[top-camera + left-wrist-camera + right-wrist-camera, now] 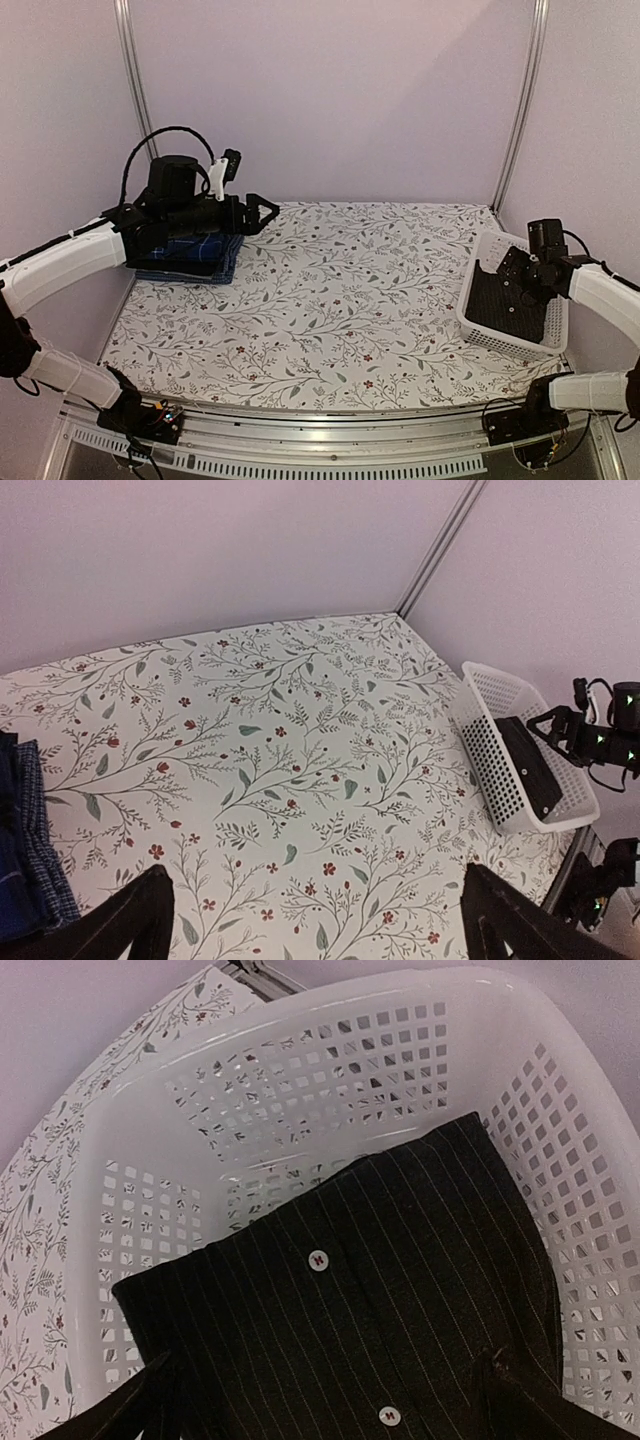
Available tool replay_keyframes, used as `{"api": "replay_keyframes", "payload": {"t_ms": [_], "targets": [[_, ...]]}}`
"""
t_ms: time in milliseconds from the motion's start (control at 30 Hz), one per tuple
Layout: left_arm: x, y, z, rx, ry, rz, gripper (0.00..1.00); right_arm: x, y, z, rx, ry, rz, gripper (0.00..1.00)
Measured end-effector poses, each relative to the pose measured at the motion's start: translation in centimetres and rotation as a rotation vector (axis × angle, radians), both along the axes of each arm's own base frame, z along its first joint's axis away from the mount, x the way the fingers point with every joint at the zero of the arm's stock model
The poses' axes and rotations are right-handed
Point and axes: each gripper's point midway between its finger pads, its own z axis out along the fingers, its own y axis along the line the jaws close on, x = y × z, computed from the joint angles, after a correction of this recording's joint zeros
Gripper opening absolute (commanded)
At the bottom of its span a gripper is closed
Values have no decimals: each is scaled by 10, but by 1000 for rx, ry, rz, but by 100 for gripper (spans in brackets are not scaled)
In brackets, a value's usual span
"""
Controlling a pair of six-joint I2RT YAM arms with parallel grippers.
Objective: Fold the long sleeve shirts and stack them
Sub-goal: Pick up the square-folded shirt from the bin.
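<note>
1. The left fingers (135, 918) stand spread wide, grasping nothing, above the folded blue-and-navy plaid shirts (190, 262) stacked at the far left of the floral-printed surface (340, 300).
2. The right fingers (540, 1405), likewise released and empty, hover over the black pinstriped button-up shirt (380, 1290) lying in the white plastic mesh basket (330, 1020) at the right.
3. The step in hand is probably picking it out: descend straight, pinch the cloth near the button placket, and lift clear of the rim.
4. The cloth lies fairly flat, with its pale buttons facing up.

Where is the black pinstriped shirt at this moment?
The black pinstriped shirt lies inside the white mesh basket at the right edge of the table in the top view, just below the open right gripper.
</note>
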Motion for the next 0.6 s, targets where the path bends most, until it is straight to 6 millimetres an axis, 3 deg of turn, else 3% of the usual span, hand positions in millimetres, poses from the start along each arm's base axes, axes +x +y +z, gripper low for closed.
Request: {"api": "replay_keyframes", "payload": {"t_ms": [367, 467, 600], "targets": [[-2, -2, 0, -4, 2, -14, 100, 3, -29, -73, 91, 183, -105, 96], [-2, -2, 0, -4, 2, -14, 100, 5, -29, -87, 126, 203, -110, 90], [-2, -2, 0, -4, 2, -14, 100, 9, -27, -94, 146, 199, -109, 71]]}}
